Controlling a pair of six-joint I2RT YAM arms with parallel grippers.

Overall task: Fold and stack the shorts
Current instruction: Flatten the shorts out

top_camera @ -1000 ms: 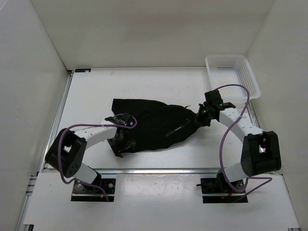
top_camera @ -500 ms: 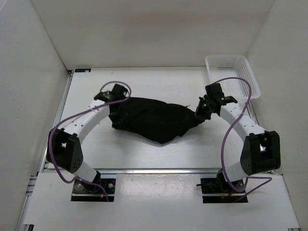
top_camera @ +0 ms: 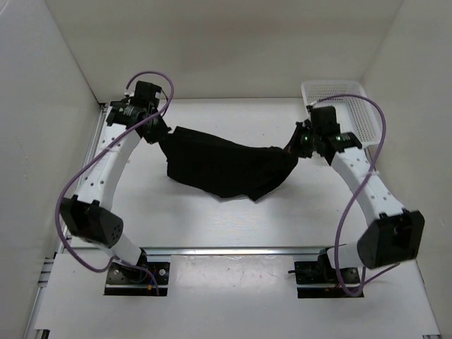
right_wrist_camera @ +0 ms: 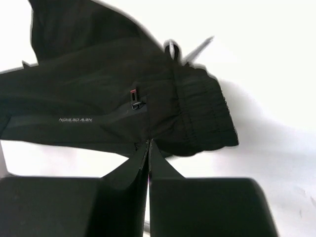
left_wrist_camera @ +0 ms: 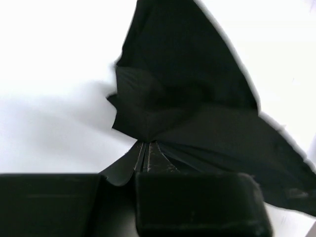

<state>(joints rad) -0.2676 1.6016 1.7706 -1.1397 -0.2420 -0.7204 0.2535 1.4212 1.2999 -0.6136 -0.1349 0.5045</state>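
The black shorts (top_camera: 226, 166) hang stretched between both grippers above the white table, sagging in the middle. My left gripper (top_camera: 164, 135) is shut on their left edge at the back left. My right gripper (top_camera: 295, 146) is shut on their right edge, near the basket. In the left wrist view the shorts (left_wrist_camera: 187, 98) fan out from the left gripper (left_wrist_camera: 147, 145), whose jaws pinch the cloth. Seen from the right wrist, the shorts (right_wrist_camera: 108, 103) show a gathered waistband and a small zipper pull, and the right gripper (right_wrist_camera: 148, 144) grips the cloth near the waistband.
A white mesh basket (top_camera: 353, 113) stands at the back right corner, just behind my right arm. White walls enclose the table on the left, back and right. The arm bases sit on the near rail.
My left gripper closed on the shorts' left edge and swung from the near left to the back left, lifting the cloth. The right gripper rose and moved back slightly. The shorts now hang spread.
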